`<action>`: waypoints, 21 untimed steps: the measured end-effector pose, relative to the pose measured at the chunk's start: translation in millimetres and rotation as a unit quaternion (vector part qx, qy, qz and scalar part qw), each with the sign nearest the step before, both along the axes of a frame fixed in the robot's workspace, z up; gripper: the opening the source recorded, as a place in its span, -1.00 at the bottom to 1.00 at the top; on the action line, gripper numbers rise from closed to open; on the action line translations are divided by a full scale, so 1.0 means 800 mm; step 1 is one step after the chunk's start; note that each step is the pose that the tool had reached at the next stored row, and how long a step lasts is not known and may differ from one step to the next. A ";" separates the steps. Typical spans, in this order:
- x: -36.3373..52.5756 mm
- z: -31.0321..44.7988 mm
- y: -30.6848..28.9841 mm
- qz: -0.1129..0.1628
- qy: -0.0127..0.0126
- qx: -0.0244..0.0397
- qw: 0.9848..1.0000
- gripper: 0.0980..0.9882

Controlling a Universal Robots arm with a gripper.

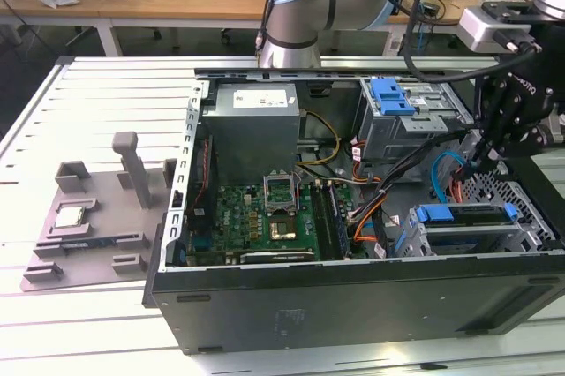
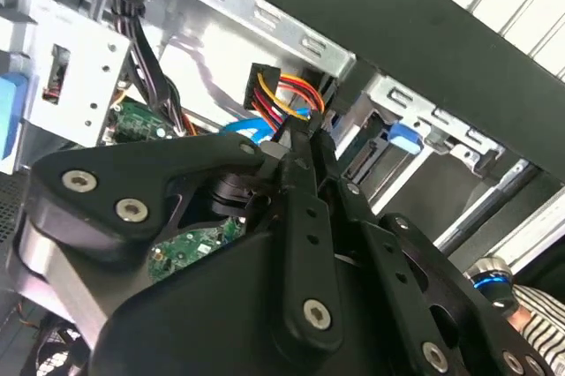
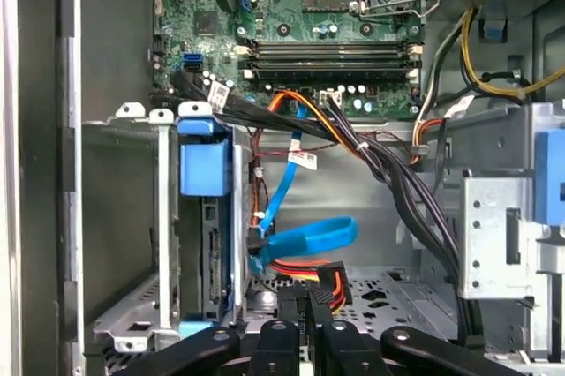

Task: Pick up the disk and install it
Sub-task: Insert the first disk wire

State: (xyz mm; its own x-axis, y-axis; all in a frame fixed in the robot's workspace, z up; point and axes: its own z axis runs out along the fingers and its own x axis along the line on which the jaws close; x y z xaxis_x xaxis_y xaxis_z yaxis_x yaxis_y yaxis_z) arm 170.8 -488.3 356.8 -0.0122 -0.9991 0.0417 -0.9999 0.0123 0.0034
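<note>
Exterior view, at its right: arm (image 1: 300, 5) bent down into the open computer case (image 1: 353, 305), gripper (image 1: 479, 157) just above the disk (image 1: 463, 215) seated in its cage; both wrist views: fingers (image 3: 293, 310) pinched together beside a red-and-yellow-wired plug (image 2: 269, 85).

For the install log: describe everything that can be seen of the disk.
The disk stands on edge in a slot of the silver metal drive cage. A blue plastic carrier frames it, and a broad blue tab caps one end. Its dark edge carries a connector strip. A blue cable ends right beside it; whether it is plugged in cannot be told.
</note>
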 end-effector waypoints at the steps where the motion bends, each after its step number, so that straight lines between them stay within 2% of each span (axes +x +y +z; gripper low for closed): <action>1: -0.002 -0.0001 -0.0032 0.000 0.000 0.000 1.000 -0.84; 2: -0.002 -0.0001 -0.0060 0.000 0.000 0.000 1.000 -0.84; 4: -0.003 -0.0004 -0.0273 0.001 0.000 -0.001 1.000 -0.84; 5: -0.004 -0.0006 -0.0350 0.001 0.000 -0.002 1.000 -0.84; 6: -0.004 -0.0014 -0.0411 0.001 0.000 -0.002 1.000 -0.84; 8: -0.004 -0.0052 -0.0484 0.001 0.000 -0.002 1.000 -0.84; 11: -0.006 -0.0109 -0.0489 0.002 0.000 -0.002 1.000 -0.84; 21: -0.008 -0.0182 -0.0489 0.004 0.000 -0.002 1.000 -0.84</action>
State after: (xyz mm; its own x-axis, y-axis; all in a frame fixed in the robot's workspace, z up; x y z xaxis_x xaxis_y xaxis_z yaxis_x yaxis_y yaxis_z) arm 164.5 -527.4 342.2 -0.0035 -0.9990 0.0456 -1.0000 0.0037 0.0033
